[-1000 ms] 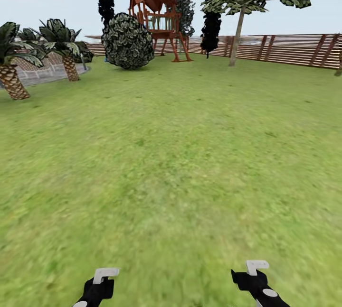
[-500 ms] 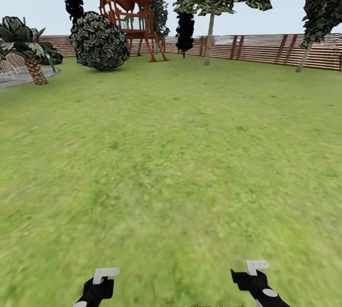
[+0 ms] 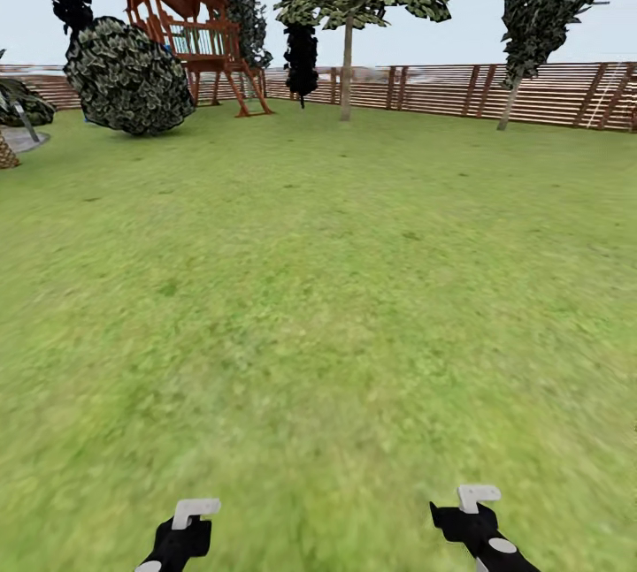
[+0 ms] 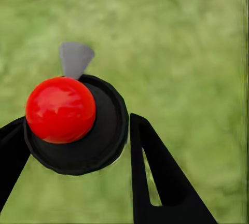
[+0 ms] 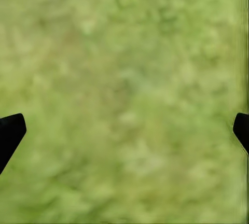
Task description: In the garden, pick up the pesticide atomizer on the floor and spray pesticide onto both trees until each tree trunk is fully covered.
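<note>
In the left wrist view the pesticide atomizer (image 4: 60, 110) is a dark round body with a bright red ball and a grey nozzle. It sits between the black fingers of my left gripper (image 4: 75, 136), which is shut on it above the grass. My right gripper (image 5: 124, 128) is open, its two black fingertips far apart over bare lawn. Both arms hang low at the bottom of the head view, left (image 3: 181, 541) and right (image 3: 482, 528). The thick mottled tree trunks are out of view but for a sliver of one at the far left edge. No pesticide specks are visible.
The garden lawn (image 3: 336, 271) stretches ahead to a brown slat fence (image 3: 442, 87). A round leafy bush (image 3: 128, 77) and a wooden play tower (image 3: 190, 33) stand at the far left. Two thin-trunked trees (image 3: 347, 68) (image 3: 511, 99) stand by the fence.
The whole head view has slid leftward, so the camera has turned right. The palms have almost left the picture and another thin-trunked tree has come in at the right. Both arms hold their pose.
</note>
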